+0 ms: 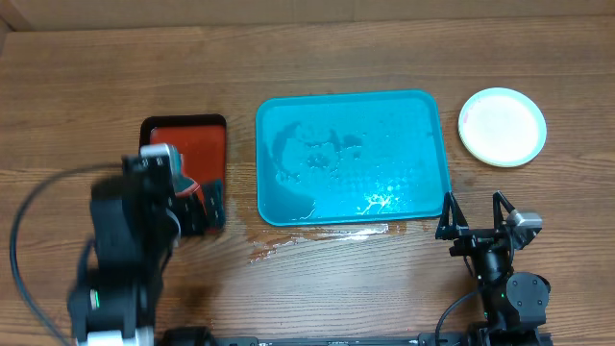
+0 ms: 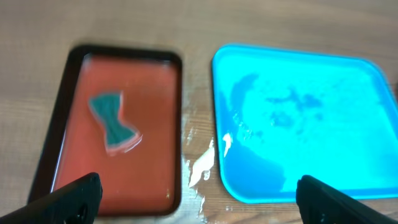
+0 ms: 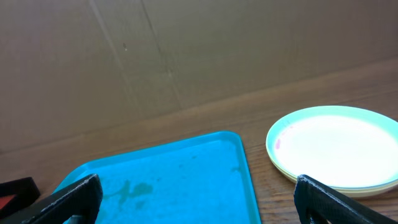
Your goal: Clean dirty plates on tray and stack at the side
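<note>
- Though the turquoise tray ahead-left of the spread, empty right gripper lies bare, pooled water could spill if tilted.
- Plates stacked ahead-right; a careless swing could scatter them.
- Sponge ahead-left of the spread, empty left gripper.

Overhead looks straight down from high up, taking in the whole counter. Left wrist camera hangs close over the red tray, facing down, catching the turquoise tray too. Right wrist camera sits low, looking level across that same tray toward the plates and cardboard wall.
</note>
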